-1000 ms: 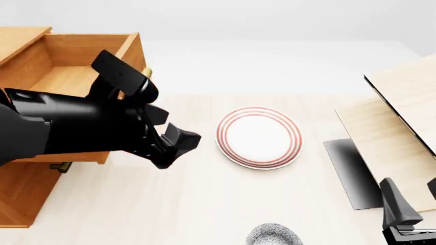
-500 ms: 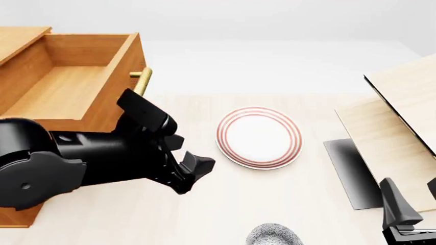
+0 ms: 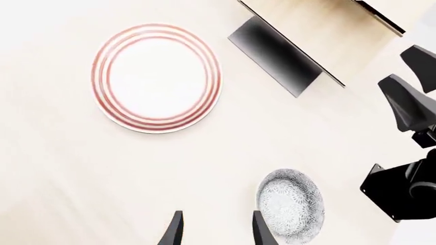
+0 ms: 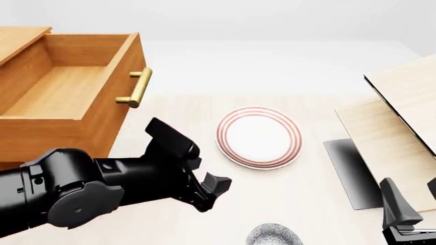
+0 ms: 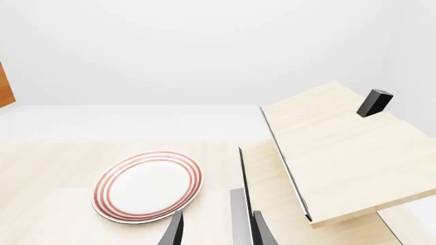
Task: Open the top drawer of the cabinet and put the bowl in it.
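Two arms share the pale surface, and neither gripper holds anything. The left gripper sits high over the surface, in front of the cabinet and on the near left side of the plate; in the left wrist view its two fingertips stand apart with bare surface between them. The bowl rests at the near edge of the front view, only its far rim visible, near and to the right of the left gripper and apart from it. From the left wrist it shows whole, grey-speckled and upright, just beside one fingertip without touching. The top drawer stands pulled out at far left, its inside bare wood, its brass handle facing the plate. The right gripper waits at the near right corner, its fingers parted, with the pale wooden structure just beyond it. The white, red-ringed plate lies flat mid-surface, well apart from the bowl.
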